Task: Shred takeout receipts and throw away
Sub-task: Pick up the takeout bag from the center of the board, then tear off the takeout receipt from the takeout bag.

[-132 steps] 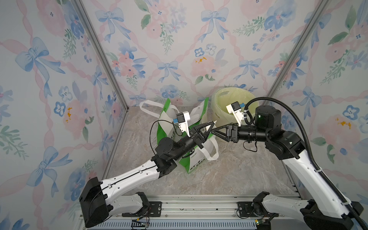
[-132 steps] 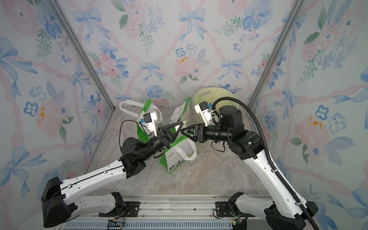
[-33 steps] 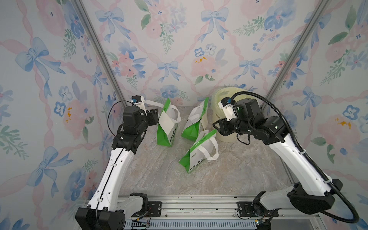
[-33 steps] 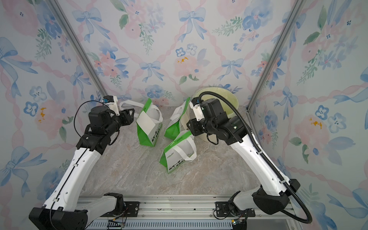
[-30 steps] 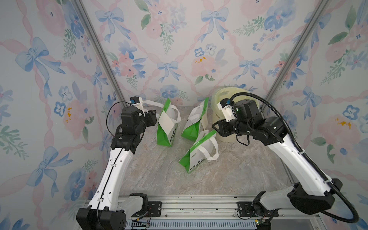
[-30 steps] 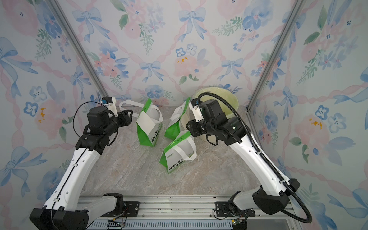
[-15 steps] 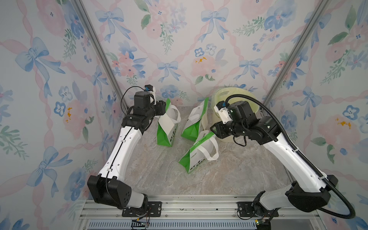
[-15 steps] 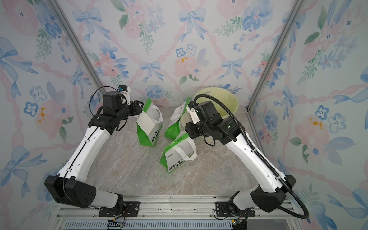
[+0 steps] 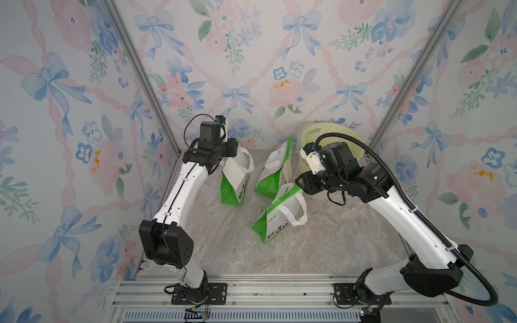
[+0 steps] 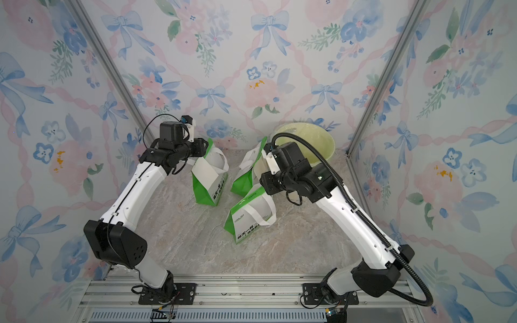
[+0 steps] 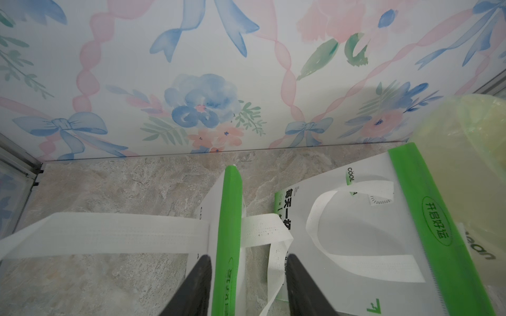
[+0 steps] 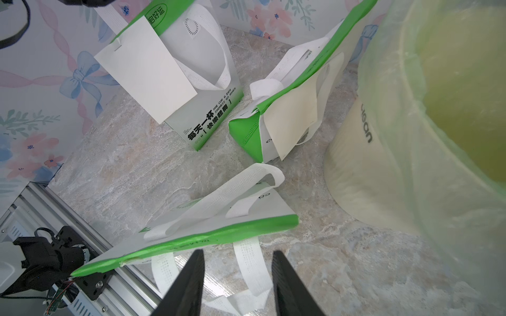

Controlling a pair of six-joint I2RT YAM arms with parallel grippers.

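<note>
left gripper (image 11: 248, 257): we see jaws partly apart, straddling left bag's (image 11: 231, 208) green rim, no grip visible
left bag: standing; white receipt (image 12: 145, 68) hangs on its face
middle bag (image 12: 245, 134): leaning; second receipt (image 12: 293, 120) on its side panel
front bag (image 12: 205, 238): standing upright
right gripper (image 12: 238, 252): jaws partly apart, empty, over front bag's handle
bin (image 12: 369, 191): far right, just beside middle bag

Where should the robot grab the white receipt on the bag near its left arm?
Probably pinch the receipt by its loose lower edge, from the bag's front: it hangs flat, seemingly fastened only at the top, so the bottom can lift.
</note>
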